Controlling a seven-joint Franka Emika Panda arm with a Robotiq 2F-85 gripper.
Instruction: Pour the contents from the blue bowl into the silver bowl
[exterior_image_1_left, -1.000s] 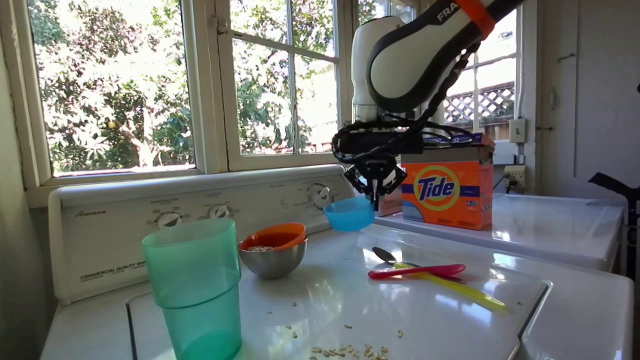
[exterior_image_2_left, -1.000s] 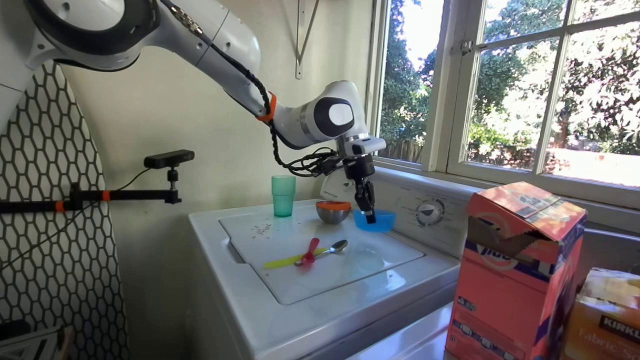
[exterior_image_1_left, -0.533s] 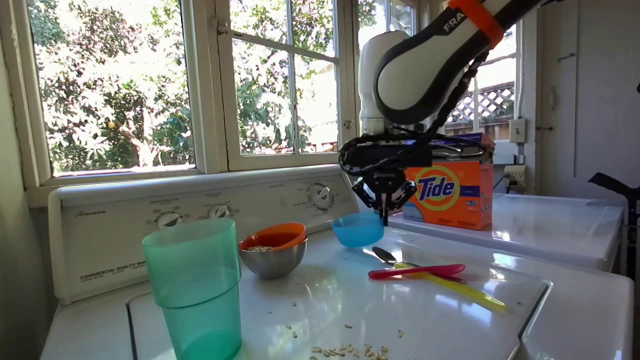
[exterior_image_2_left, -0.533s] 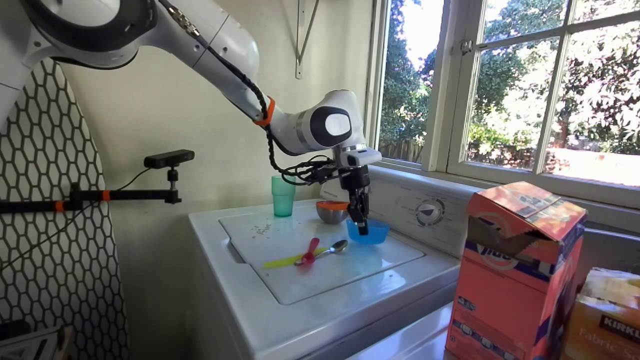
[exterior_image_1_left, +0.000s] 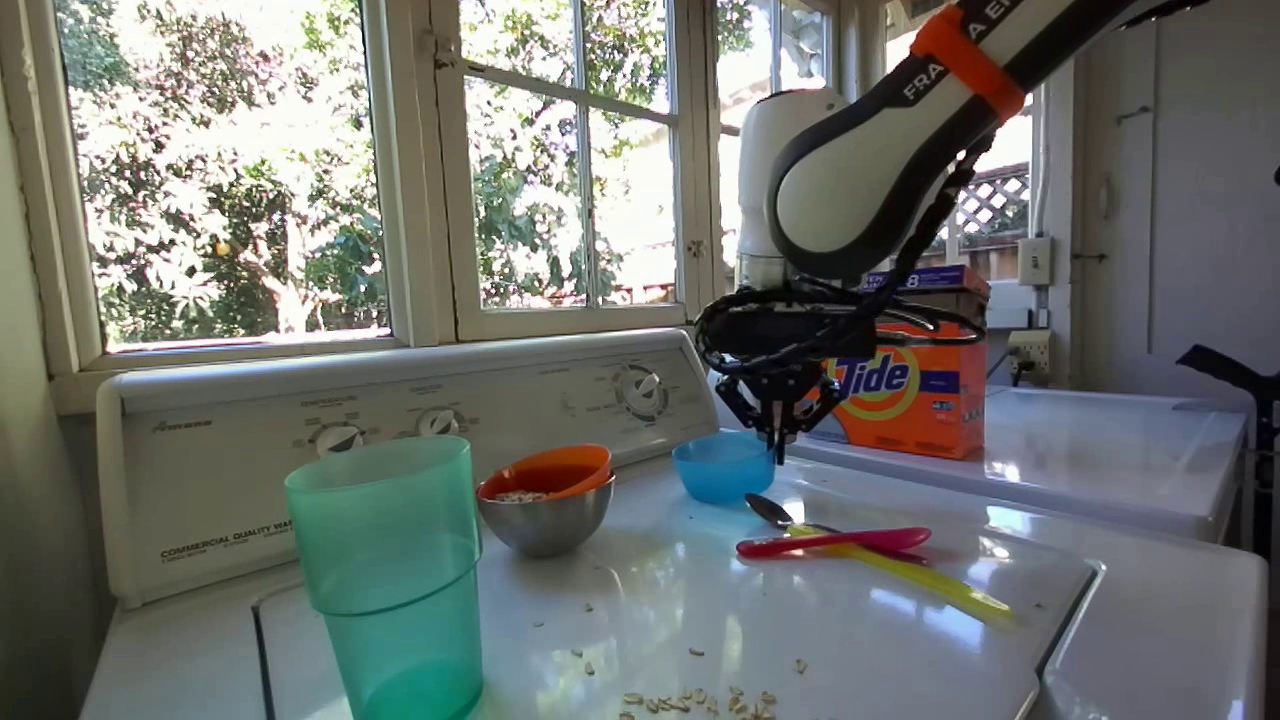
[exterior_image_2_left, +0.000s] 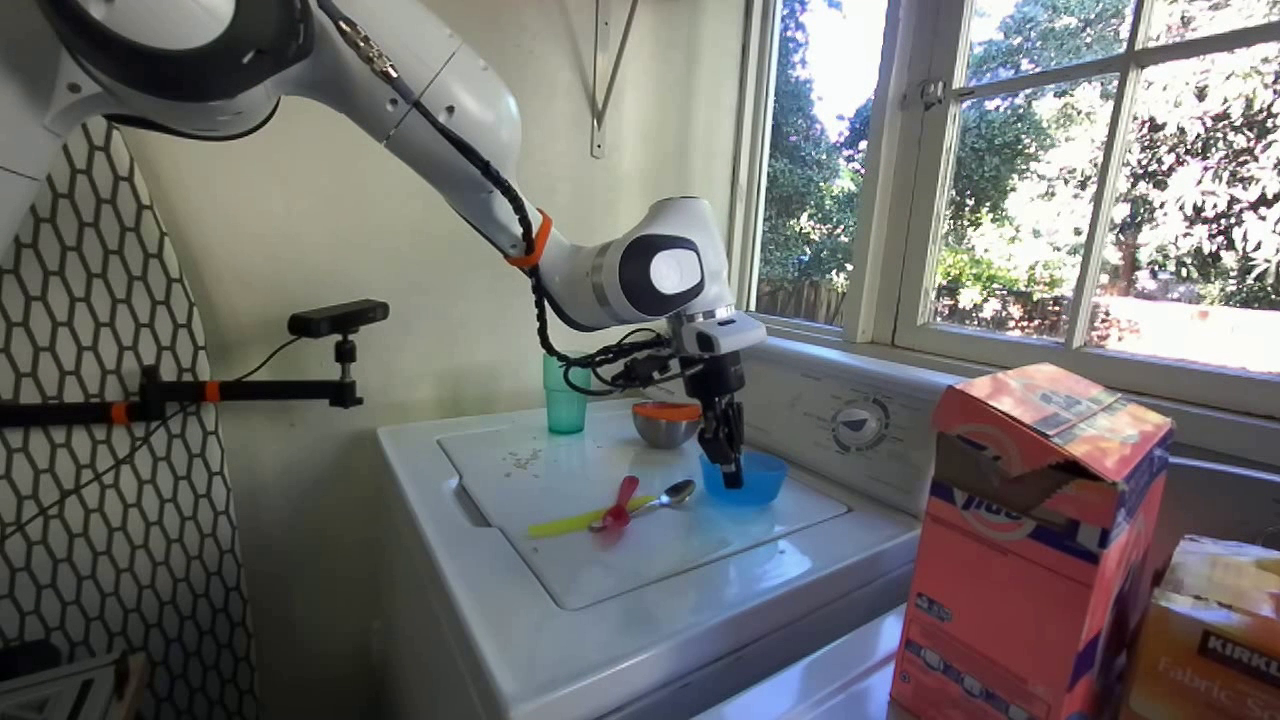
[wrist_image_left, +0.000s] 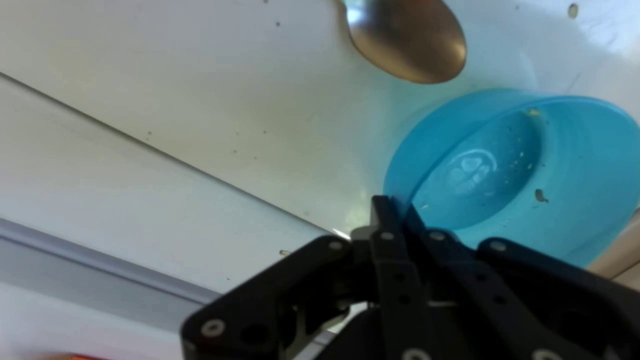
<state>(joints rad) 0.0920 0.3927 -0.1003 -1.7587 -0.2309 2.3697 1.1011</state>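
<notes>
Your pincer (wrist_image_left: 396, 206) is clamping the rim of the blue bowl (wrist_image_left: 505, 170) and lowering it, nearly empty, toward the washer lid (exterior_image_1_left: 660, 590) below, so you're probably setting down post-pour.

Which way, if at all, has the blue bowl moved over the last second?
Yes. In an exterior view, the blue bowl has moved down and somewhat to the right, judged against the rightmost washer dial.
</notes>
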